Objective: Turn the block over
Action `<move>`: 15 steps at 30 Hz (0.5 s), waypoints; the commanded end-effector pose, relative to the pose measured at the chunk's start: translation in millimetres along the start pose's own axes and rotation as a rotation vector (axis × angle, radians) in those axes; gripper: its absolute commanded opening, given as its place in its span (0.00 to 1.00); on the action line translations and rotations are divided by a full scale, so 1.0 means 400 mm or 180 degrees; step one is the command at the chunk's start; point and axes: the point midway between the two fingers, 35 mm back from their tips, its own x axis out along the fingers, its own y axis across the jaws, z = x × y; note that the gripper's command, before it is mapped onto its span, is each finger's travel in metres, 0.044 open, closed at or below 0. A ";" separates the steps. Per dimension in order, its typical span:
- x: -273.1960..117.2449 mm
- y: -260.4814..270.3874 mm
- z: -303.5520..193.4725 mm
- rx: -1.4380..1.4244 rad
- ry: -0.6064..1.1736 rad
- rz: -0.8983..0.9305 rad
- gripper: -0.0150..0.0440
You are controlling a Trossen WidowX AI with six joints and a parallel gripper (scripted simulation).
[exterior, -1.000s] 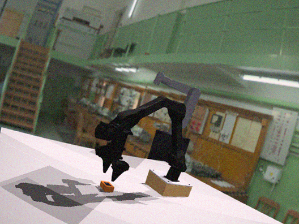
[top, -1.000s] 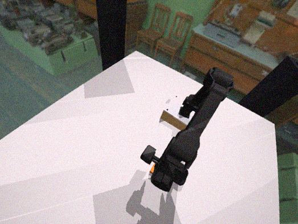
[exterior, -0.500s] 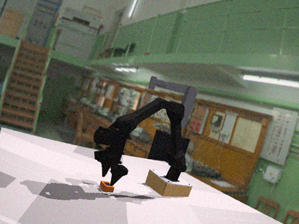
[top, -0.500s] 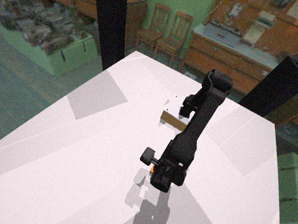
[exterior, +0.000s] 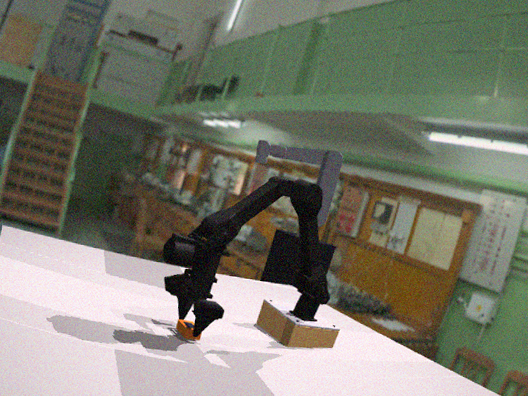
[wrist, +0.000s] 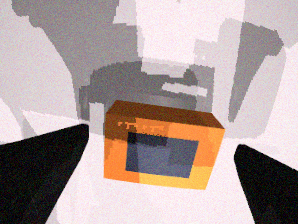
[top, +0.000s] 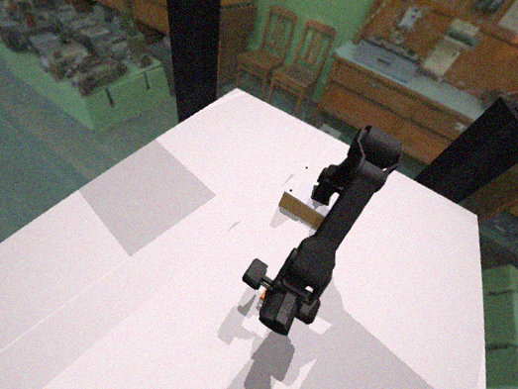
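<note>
Straddling the block, the gripper hangs spread wide w/ nothing between the fingers; the two dark fingers show at the lower left and lower right of the wrist view, and the block sits centred between them, gap on both sides, no contact. Block is orange, resting on the table w/ its dark blue marked side up, so the flip isn't done yet. Its long axis runs across the gap, finger to finger, so closing would prob. pinch the short ends. In the exterior view the fingertips reach down to about block height, the block just below/between the gripper. From the top view the arm hides nearly all of it.
</note>
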 end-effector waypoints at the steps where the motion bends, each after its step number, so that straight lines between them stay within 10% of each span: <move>1: 0.016 0.002 -0.006 0.0013 0.0037 0.0017 0.91; 15: 0.016 0.002 -0.006 0.0013 0.0037 0.0017 0.62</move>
